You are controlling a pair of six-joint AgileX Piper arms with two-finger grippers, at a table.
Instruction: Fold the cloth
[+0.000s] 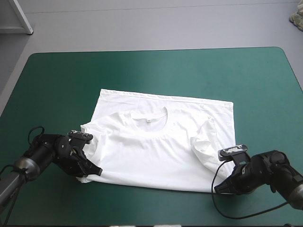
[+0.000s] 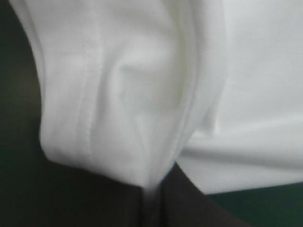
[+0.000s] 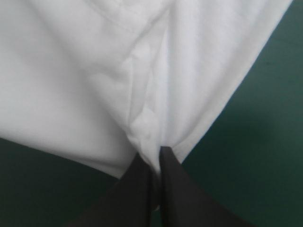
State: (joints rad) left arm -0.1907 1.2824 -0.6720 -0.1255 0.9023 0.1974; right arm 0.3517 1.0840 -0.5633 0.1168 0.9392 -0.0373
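We see the bench (image 1: 61, 85) under its teal-green cover filling most of the high view. The white T-shirt (image 1: 156, 151) lies on it at the centre of the frame, a little toward the lower edge. It is spread flat and partly folded. Its long axis runs from the left of the frame to the right. The collar (image 1: 149, 119) opens toward the top of the frame, and a band of white cloth extends beyond it to a straight upper edge. Both sleeves lie at the shirt's sides.

The left gripper (image 1: 92, 171) sits at the shirt's lower left corner and the right gripper (image 1: 220, 187) at its lower right corner, both low over the bench.

In the left wrist view we find the black fingers (image 2: 189, 203) all but together, with a bunched fold of cloth pinched between them and the rest spreading ahead. In the right wrist view the black fingers (image 3: 180, 194) meet in a point, clamped on a creased ridge of the shirt's edge. The rest of the white cloth fans out ahead of them, with teal-green cover on either side.
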